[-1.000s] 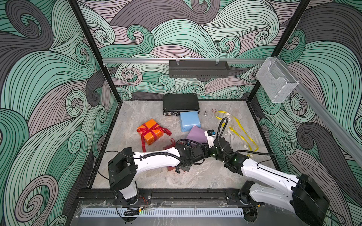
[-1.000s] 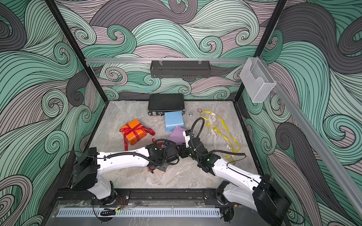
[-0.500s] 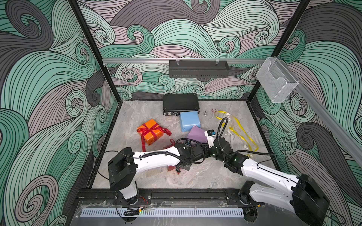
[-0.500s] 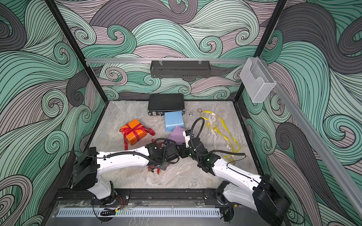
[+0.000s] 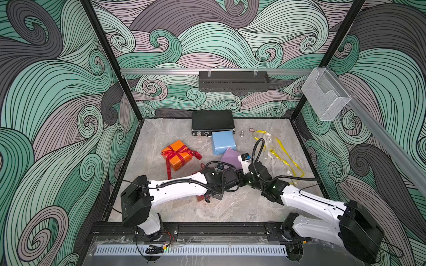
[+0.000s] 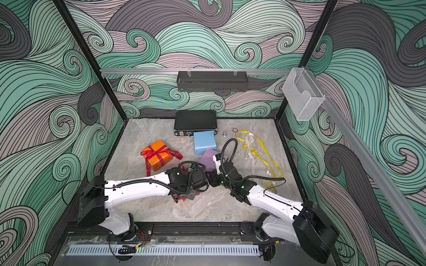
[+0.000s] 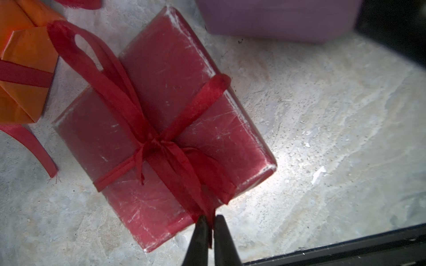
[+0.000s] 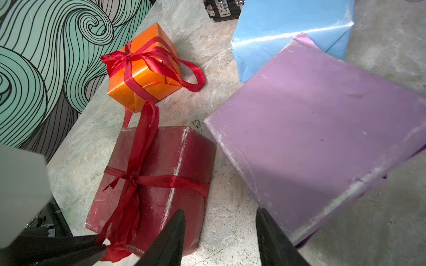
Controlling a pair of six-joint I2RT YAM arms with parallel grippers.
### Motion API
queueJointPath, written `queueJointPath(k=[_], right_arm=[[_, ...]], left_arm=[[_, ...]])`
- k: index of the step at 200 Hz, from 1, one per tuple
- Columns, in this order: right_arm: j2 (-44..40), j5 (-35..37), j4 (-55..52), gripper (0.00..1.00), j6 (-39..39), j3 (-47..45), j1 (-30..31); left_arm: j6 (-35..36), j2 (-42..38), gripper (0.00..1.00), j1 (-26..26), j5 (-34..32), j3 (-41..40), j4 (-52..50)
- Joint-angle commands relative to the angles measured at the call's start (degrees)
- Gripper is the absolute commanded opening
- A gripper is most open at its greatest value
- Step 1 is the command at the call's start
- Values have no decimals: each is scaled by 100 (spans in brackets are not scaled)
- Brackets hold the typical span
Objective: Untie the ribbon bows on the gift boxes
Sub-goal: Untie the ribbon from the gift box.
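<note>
The glossy red gift box (image 7: 166, 69) lies on the table with a red ribbon bow (image 7: 156, 142) tied across it, one loop (image 7: 92, 57) reaching toward the orange box (image 7: 20, 57). My left gripper (image 7: 208, 218) is shut on a tail of that bow at the box's edge. My right gripper (image 8: 220, 214) hangs open over bare table between the red box (image 8: 184, 156) and the lilac box (image 8: 322, 138), holding nothing. The orange box (image 5: 176, 159) keeps its tied red bow (image 8: 129, 56). The light blue box (image 5: 223, 142) carries no ribbon. In both top views the arms hide most of the red box.
A flat black case (image 5: 212, 123) sits at the back, touching the blue box. Loose yellow ribbon (image 5: 284, 154) and silvery ribbon (image 5: 268, 144) lie at the right, with a small metal piece (image 5: 241, 134) and a ring (image 5: 251, 129) behind. Patterned walls enclose the table.
The left wrist has shifted slightly over the red box. The right arm has shifted slightly to the left, and the boxes stay where they were.
</note>
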Motion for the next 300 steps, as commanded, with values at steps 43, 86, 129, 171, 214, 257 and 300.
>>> queueJointPath(k=[43,86,129,171,214,257,300], right_arm=[[204,-68,-20,51,-166,243,157],[431,-789,-29,50,-39,411,210],[555,-1417,56,50,-19,471,561],[1078,-2034,467,49,267,566,569],[1422,-2021,451,46,354,678,578],[1559,-1933,376,42,398,700,571],[1539,-1839,348,41,398,668,573]], left_arm=[[118,-132,0,31,-48,85,-117],[275,-580,0,191,-339,173,-363],[476,-1112,0,432,-460,87,-368],[616,-1556,0,518,-658,21,-225],[732,-2125,0,545,-999,-37,-91],[813,-2604,0,651,-1165,-79,176],[751,-2871,0,907,-1496,-99,110]])
